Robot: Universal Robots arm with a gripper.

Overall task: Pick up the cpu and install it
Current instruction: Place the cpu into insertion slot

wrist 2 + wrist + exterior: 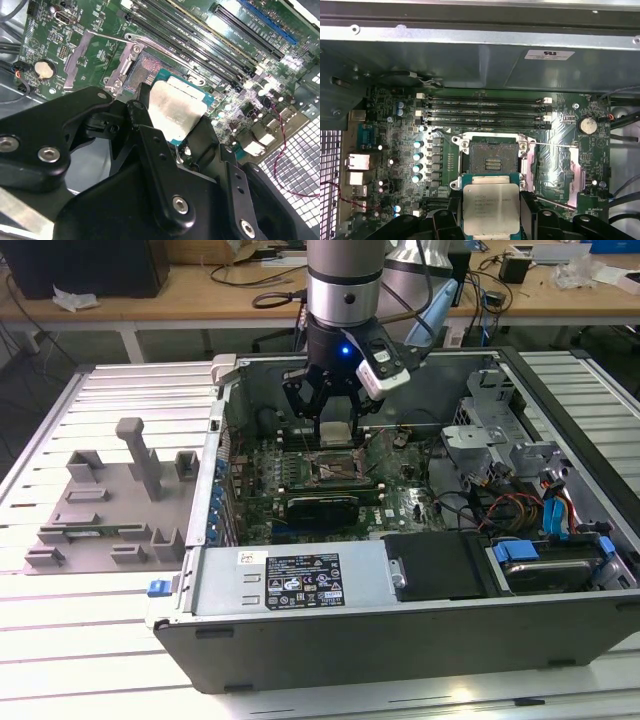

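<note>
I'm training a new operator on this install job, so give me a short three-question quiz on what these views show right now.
1. True or false: the tool is empty.
2. Where is the cpu? A) gripped in the tool, above the motherboard; B) lying loose, ungripped; C) seated and clamped down.
3. Fill in: the socket has its metal frame swung ____.
Key: 1 false; 2 A; 3 open.
</note>
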